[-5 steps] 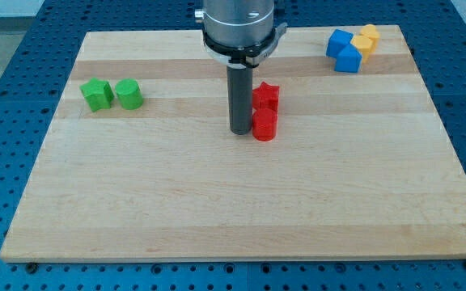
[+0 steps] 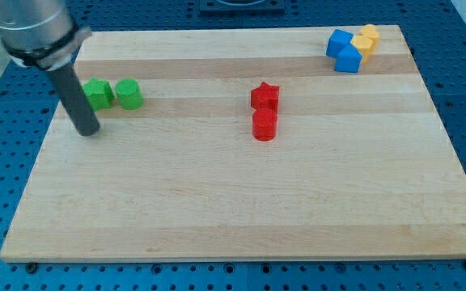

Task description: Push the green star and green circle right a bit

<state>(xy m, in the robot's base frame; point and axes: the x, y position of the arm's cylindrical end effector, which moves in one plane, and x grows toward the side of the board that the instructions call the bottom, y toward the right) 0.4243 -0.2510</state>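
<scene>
The green star (image 2: 99, 94) sits near the view's left edge of the wooden board (image 2: 233, 202), touching the green circle (image 2: 129, 94) on its right. My tip (image 2: 88, 131) rests on the board just below and slightly left of the green star, a short gap away from it. The rod's upper part partly covers the star's left edge.
A red star (image 2: 264, 96) sits above a red circle (image 2: 264, 124) near the board's middle. Two blue blocks (image 2: 343, 50) and two yellow blocks (image 2: 366, 39) cluster at the view's top right corner.
My tip has swept from beside the red blocks at the middle to the view's left, ending just below-left of the green star. No block has moved.
</scene>
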